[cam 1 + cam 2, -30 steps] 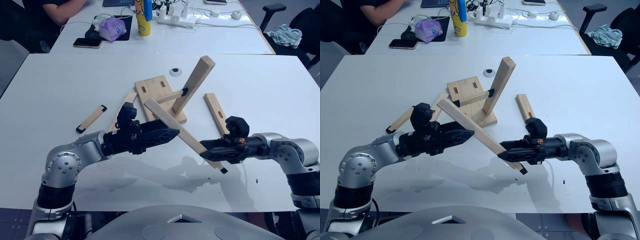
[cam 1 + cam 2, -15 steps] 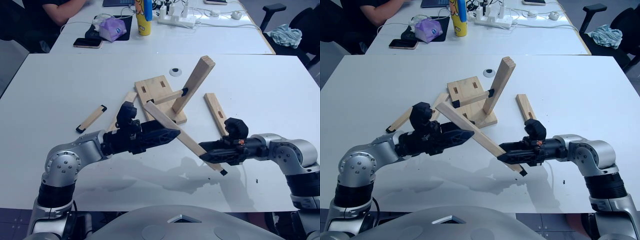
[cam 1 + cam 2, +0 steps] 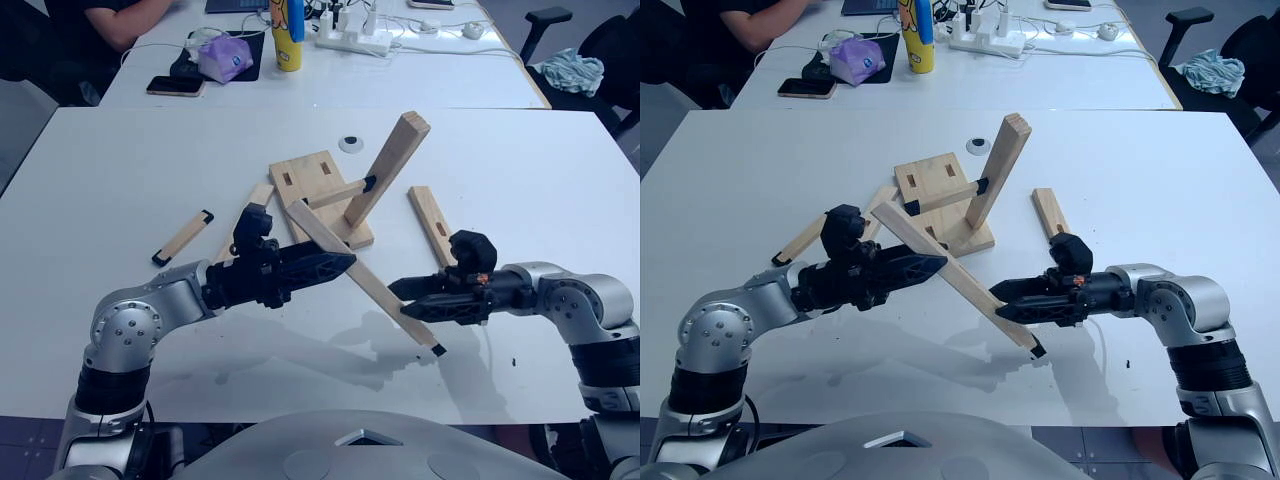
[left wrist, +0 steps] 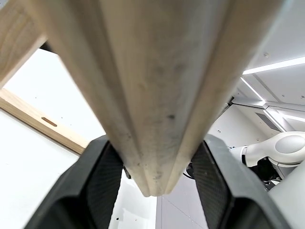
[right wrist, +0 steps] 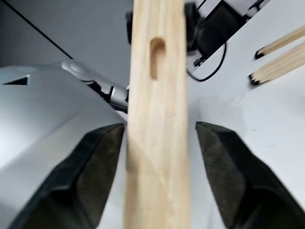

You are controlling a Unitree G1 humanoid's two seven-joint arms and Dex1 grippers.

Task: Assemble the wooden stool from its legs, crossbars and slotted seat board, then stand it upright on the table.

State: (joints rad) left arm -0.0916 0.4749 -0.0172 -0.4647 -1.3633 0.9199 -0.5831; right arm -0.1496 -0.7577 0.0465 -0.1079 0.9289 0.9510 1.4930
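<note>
A long wooden leg (image 3: 368, 282) hangs slanted above the table, its low end near the front. My left gripper (image 3: 345, 263) is shut on its upper part; the left wrist view has both pads (image 4: 102, 181) pressed on the leg (image 4: 152, 95). My right gripper (image 3: 398, 297) stands open around the lower part, and a slim gap separates the fingers (image 5: 224, 162) from the slotted leg (image 5: 157, 119). Behind lies the slotted seat board (image 3: 312, 170), with a tilted leg (image 3: 392, 160) fitted into it and a crossbar (image 3: 338, 192) fitted into that leg.
A loose slotted piece (image 3: 433, 225) lies right of the board, a short crossbar (image 3: 183, 237) at the left, and another stick (image 3: 258, 197) behind my left gripper. A small round disc (image 3: 350, 144) sits farther back. The table beyond holds a bottle, a phone and a power strip.
The right gripper's fingers have spread apart around the leg. The leg's lower end has dipped slightly and shifted left. The left arm has hardly moved.
</note>
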